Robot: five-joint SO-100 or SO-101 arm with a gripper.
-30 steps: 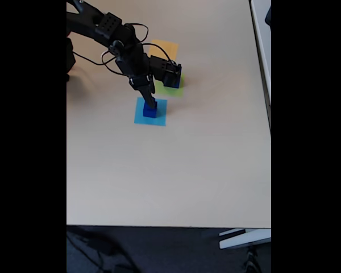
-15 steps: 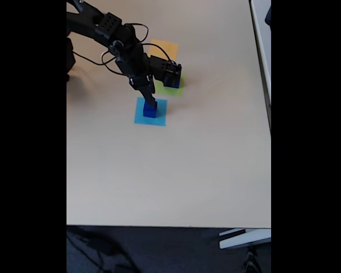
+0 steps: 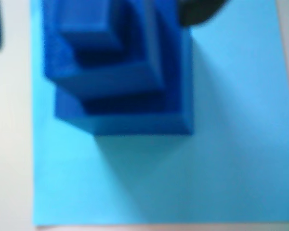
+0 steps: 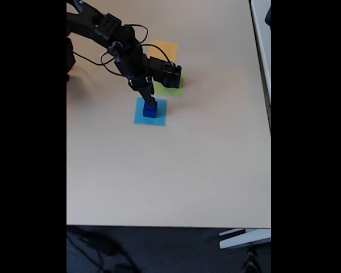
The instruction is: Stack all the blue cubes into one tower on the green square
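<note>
Three blue cubes (image 3: 120,72) of graded size, stacked smallest on top, blurred and very close. Standing on the light-blue square patch (image 3: 221,159), toward its upper left. Pale desk (image 3: 9,144) beside the patch. Dark fingers (image 3: 197,12) apart, either side of the stack's top cube.

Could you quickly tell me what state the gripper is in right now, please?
Gripper: right above the blue cubes stacked on the light-blue square; it is partly open; whether it is closing cannot be told.
</note>
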